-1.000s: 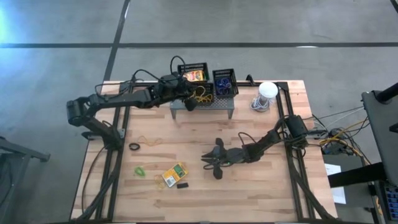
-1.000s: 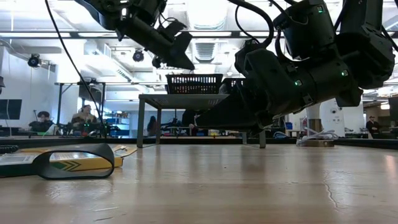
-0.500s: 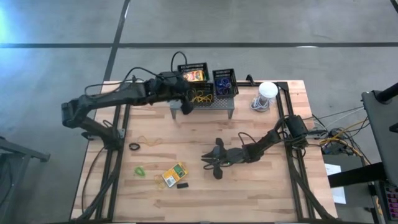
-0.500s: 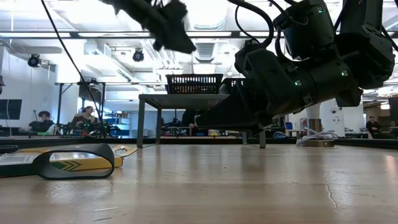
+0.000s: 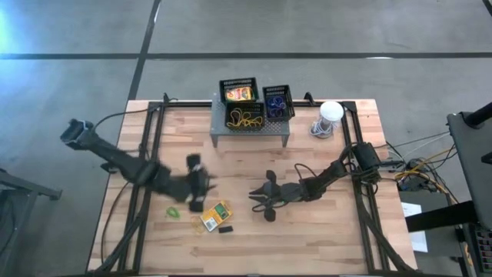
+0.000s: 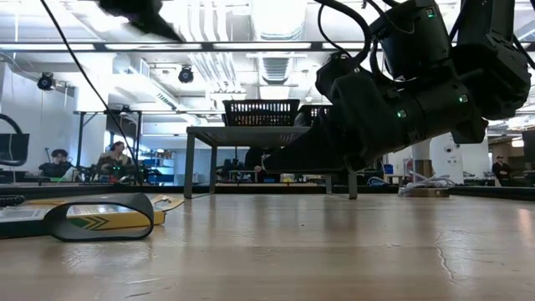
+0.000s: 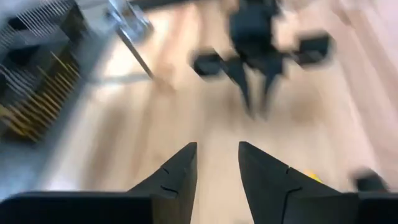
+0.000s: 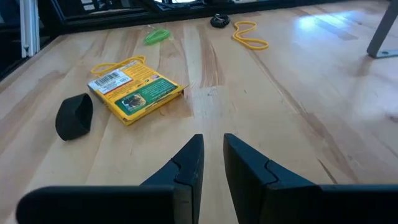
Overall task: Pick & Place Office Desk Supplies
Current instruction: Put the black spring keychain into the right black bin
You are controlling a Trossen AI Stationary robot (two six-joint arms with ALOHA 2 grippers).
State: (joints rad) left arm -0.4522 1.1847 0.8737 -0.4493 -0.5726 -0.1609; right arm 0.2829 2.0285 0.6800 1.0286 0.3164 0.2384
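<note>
The wooden table (image 5: 323, 231) carries a grey perforated metal shelf (image 5: 252, 128) at its far edge, with a white round object (image 5: 330, 113) and its coiled cord beside it. Toward the near left lie 1 crayon box (image 5: 214, 215), a tiny black block (image 5: 225, 228) just beside it and a green rubber-band loop (image 5: 173, 211). The right wrist view also shows a yellow rubber-band loop (image 8: 250, 35) and a black loop (image 8: 219, 20) farther off.

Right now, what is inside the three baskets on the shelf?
Back-left basket: a crayon box. Right basket: blue bands. Front-left basket: yellow bands. Anything beneath these is hidden.
</note>
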